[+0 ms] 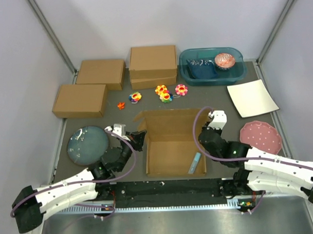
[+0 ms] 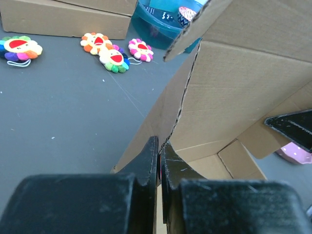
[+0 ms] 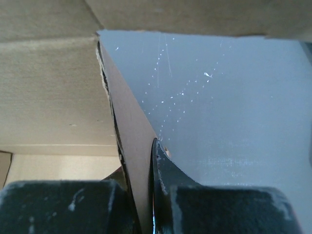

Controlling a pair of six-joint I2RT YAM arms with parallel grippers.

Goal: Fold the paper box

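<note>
The paper box (image 1: pixel 173 147) sits mid-worktop (image 1: pixel 95 121), right between the 2 arms, half put together: floor flat, side walls standing, back flap up. The only thing in it is a small light-blue stick-like thing (image 1: pixel 195 163) lying on the floor by the right wall. The left tool (image 2: pixel 159 148) is pressed together on the box's left wall, and the wrist view shows the cardboard edge caught between its fingers. The right tool (image 3: pixel 141 161) is pinching the right wall the same way, 1 finger on each side of the panel. At the back right there's a teal bin (image 1: pixel 211 66) holding something dark blue plus a pinkish striped bowl (image 1: pixel 224 59). Closed brown boxes (image 1: pixel 100 74) sit at the back left, apart from the box being worked on.
</note>
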